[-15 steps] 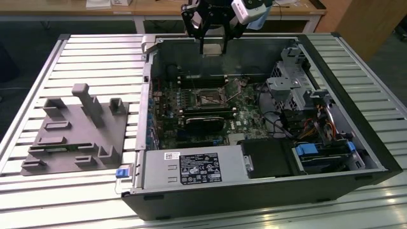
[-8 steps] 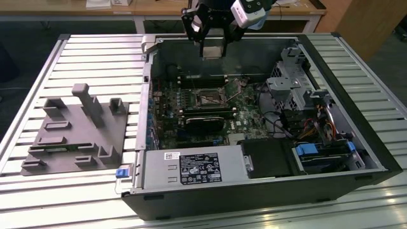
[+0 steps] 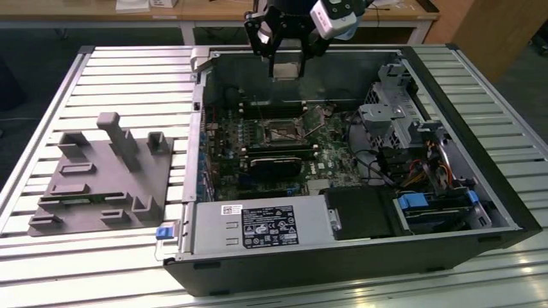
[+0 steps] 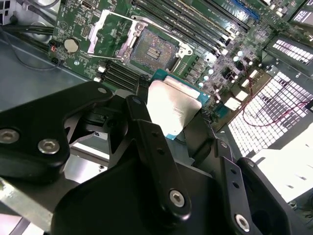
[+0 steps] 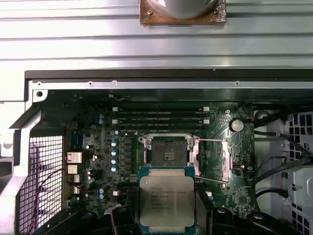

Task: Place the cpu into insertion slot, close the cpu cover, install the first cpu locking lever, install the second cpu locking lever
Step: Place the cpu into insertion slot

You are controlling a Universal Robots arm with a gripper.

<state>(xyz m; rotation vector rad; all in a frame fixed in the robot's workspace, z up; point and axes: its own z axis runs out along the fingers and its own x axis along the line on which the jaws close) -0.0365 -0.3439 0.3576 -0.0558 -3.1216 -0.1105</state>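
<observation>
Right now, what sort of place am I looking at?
Likely a robotics lab or workshop: an opened computer case lies on a slatted metal table, the arm's jaws hold a cpu above its motherboard.

Ribbed silvery worktable (image 3: 128,77), pale wooden bench (image 3: 102,16) behind, brown wooden panel (image 3: 501,32) at the exterior view's right, dark floor (image 3: 34,48).

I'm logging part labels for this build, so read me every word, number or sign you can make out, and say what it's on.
Nothing can be quoted as it reads.
Black label on the power supply box: white print and symbols, too small to read.
White sticker above it: too small to read.
Face of the cpu: faint lines of print, not readable.
Motherboard: tiny markings, not readable.
</observation>
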